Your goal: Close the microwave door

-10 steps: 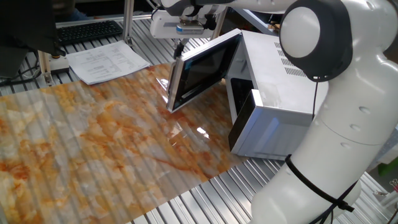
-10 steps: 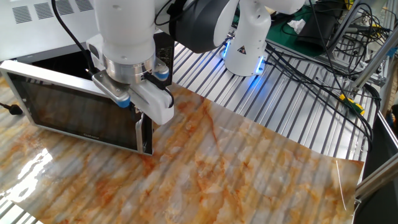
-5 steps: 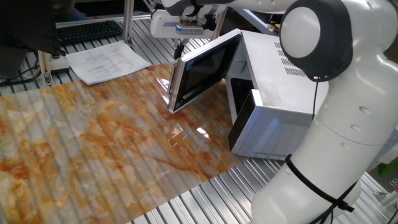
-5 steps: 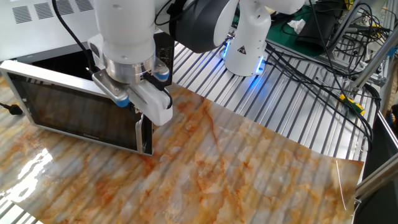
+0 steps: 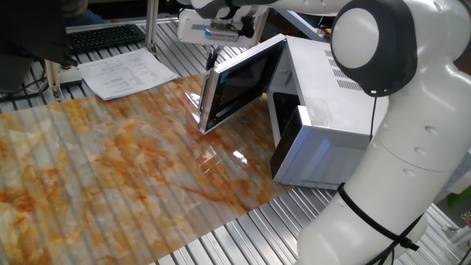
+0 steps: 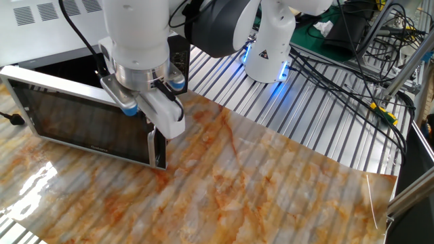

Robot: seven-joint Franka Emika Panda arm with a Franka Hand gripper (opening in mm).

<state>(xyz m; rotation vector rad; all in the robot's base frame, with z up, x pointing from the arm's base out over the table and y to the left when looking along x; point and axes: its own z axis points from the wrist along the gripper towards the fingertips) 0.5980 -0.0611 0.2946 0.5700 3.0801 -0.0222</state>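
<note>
Microwave door (image 5: 243, 81) ajar, cavity hidden opposite

The microwave (image 5: 324, 118) sits on the marbled orange table cover (image 5: 110, 169) with the microwave door (image 5: 239, 81) swung wide open, its dark glass facing left. The gripper (image 5: 211, 55) hangs just above the door's handle edge; its jaws are shut. Papers (image 5: 125, 73) and a keyboard (image 5: 103, 35) lie beyond on the slatted table (image 5: 250, 228).

Marbled orange mat (image 5: 110, 162) over slatted metal table (image 6: 325, 135), papers (image 5: 126, 73), keyboard (image 5: 103, 35), cables (image 6: 359, 41).
</note>
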